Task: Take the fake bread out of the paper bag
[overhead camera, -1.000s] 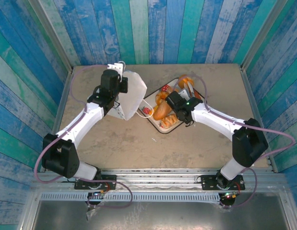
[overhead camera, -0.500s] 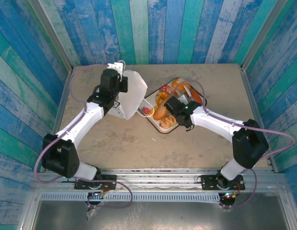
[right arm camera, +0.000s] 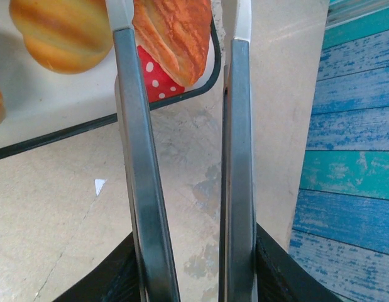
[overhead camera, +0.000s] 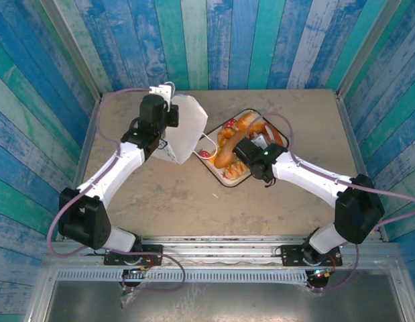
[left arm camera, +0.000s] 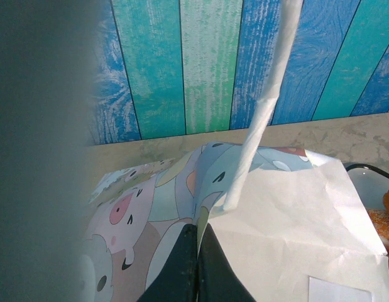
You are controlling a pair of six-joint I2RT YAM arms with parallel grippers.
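Observation:
The white paper bag (overhead camera: 184, 127) lies tipped at the back left, with a cartoon print (left arm camera: 137, 207) outside and a handle loop (left arm camera: 263, 107). My left gripper (overhead camera: 168, 115) (left arm camera: 198, 228) is shut on the bag's edge. Several glossy orange pieces of fake bread (overhead camera: 225, 155) lie on the strawberry-print tray (overhead camera: 217, 178). My right gripper (overhead camera: 257, 146) (right arm camera: 194, 251) grips metal tongs (right arm camera: 134, 157), whose blades stand apart. A croissant (right arm camera: 172, 38) lies on the tray between the tong tips, and an oval loaf (right arm camera: 62, 31) lies to its left.
The tray's black rim (right arm camera: 56, 135) crosses under the tongs, with bare tan table (right arm camera: 188, 189) below it. Blue and green plank walls (overhead camera: 214, 40) enclose the table on three sides. A small white scrap (overhead camera: 216, 196) lies near the tray.
The tong blades have spread apart and a piece of bread now rests on the tray. The right arm has drawn back a little. The left arm and bag have barely moved.

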